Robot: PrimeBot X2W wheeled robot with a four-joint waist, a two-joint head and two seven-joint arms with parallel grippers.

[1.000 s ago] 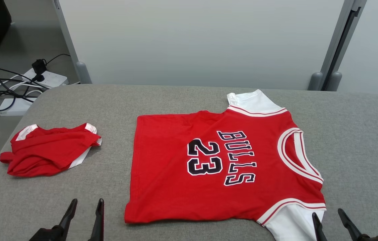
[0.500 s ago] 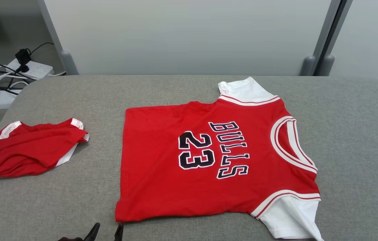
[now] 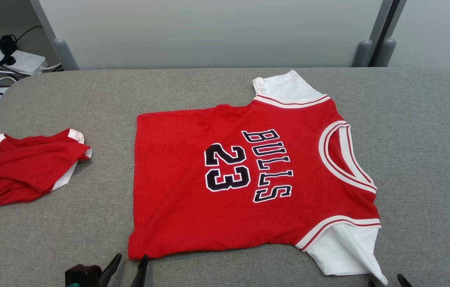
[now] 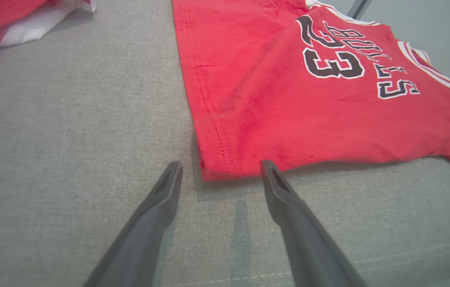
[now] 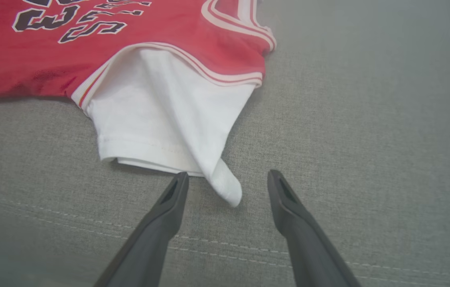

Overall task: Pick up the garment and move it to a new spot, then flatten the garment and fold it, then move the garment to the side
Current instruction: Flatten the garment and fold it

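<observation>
Nearest, at the near hem corner of the garment [image 3: 249,179]: left gripper [image 4: 221,165] spread wide, the red corner between its fingertips, unpinched. At the garment's near white sleeve [image 5: 161,119]: right gripper [image 5: 229,175] likewise spread, the sleeve's pointed tip between its fingers. Lies flat on the grey table [image 3: 428,159], 23 and BULLS facing up. Left of the garment, well apart: a crumpled red cloth [image 3: 25,167]. Beyond the garment, far left, off the table: a power strip [image 3: 21,61].

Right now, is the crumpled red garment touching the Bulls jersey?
Apart. The head view shows a bare strip of grey table between the crumpled red garment and the Bulls jersey.
</observation>
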